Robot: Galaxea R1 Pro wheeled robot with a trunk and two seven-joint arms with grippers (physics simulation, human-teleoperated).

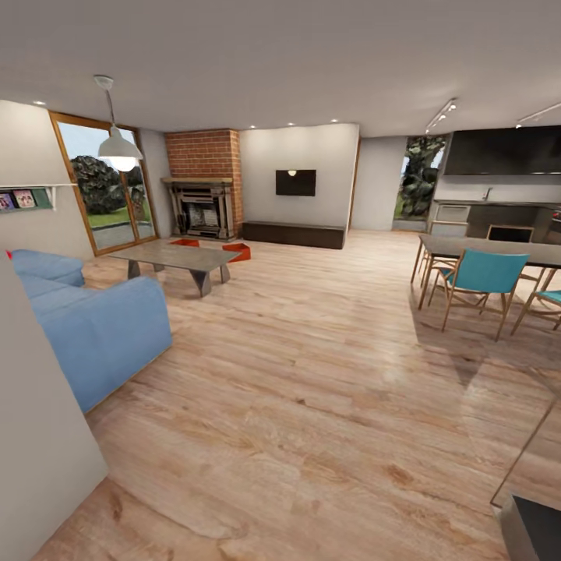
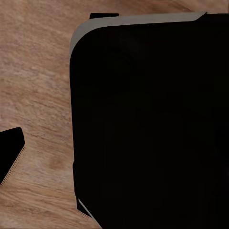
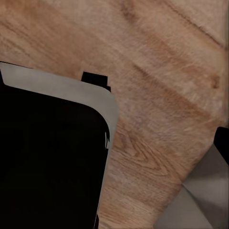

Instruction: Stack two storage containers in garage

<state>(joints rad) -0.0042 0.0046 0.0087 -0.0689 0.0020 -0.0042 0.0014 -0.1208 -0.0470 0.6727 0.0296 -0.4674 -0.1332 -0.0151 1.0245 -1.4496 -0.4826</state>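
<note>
From the head view, the living room opens out over a light wood plank floor (image 1: 312, 374). At the far left side a red brick fireplace (image 1: 204, 183) stands against the wall, with a wood-framed glass door (image 1: 105, 187) to its left and a white hanging lamp (image 1: 118, 144) in front of that door. The two storage containers (image 1: 238, 251) lie on the floor before the fireplace: one orange-red bin shows just right of the far end of a low grey table (image 1: 183, 257), and the other (image 1: 185, 242) peeks out behind the tabletop, closer to the hearth. The two are near each other but apart. A blue sofa (image 1: 93, 319) sits near the left edge, this side of the table. On the far wall hangs a dark screen (image 1: 295, 182) above a long dark bench (image 1: 294, 234). To the right is a dining table (image 1: 499, 251) with teal chairs (image 1: 483, 280).

In the left wrist view, a large black body with a pale rounded edge (image 2: 148, 129) covers most of the wood floor; whether the left gripper is open or closed cannot be told.

In the right wrist view, a similar black body with a pale rim (image 3: 52, 152) lies over the planks, and the right gripper's state likewise cannot be told.
</note>
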